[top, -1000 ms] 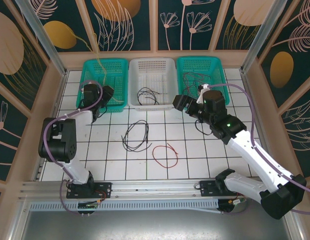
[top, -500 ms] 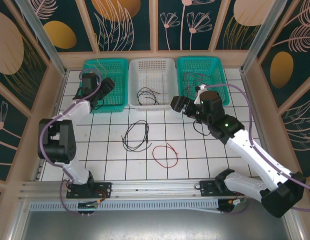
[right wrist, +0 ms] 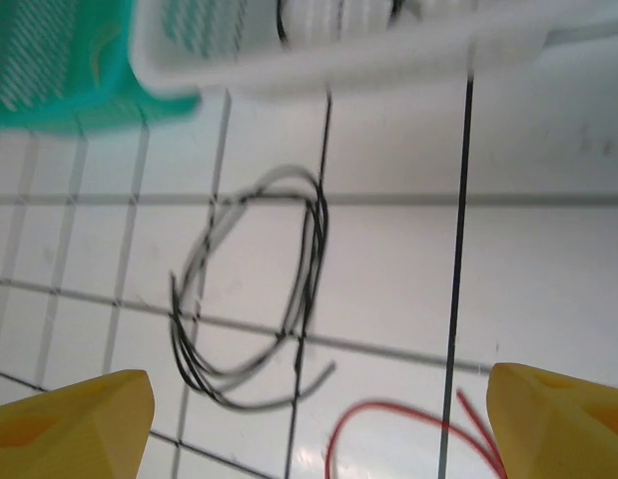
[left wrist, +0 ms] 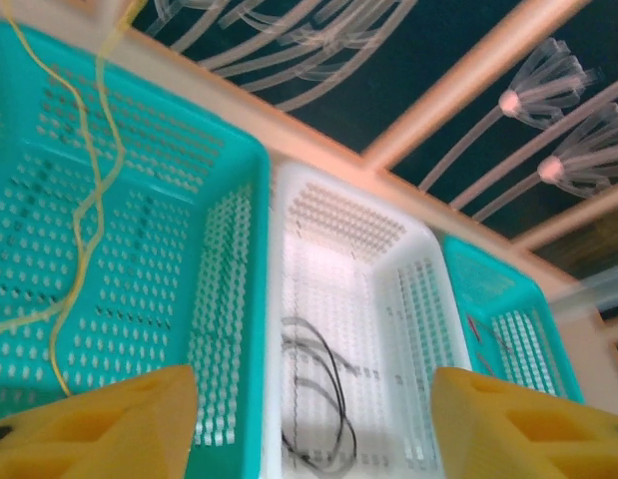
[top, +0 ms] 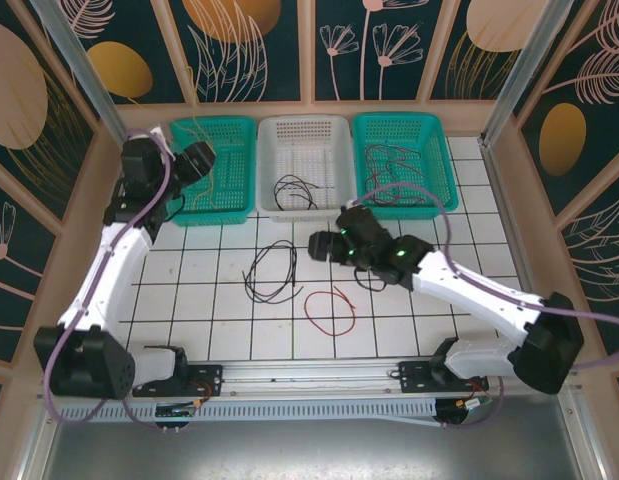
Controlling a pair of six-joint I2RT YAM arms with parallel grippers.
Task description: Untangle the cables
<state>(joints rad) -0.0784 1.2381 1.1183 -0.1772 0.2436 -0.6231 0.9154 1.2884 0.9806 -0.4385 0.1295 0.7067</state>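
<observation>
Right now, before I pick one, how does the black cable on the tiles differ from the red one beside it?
The black cable is coiled in several overlapping turns; the red cable makes one loose loop. The black cable lies closer to the white basket, the red cable closer to the near edge. Both lie loose on the tiled table, apart from each other.

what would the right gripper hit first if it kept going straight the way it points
Probably the black cable looped on the table: the right gripper points down at it, jaws open, in the wrist view. Depth is unclear, so it may land on tile beside the wire.
</observation>
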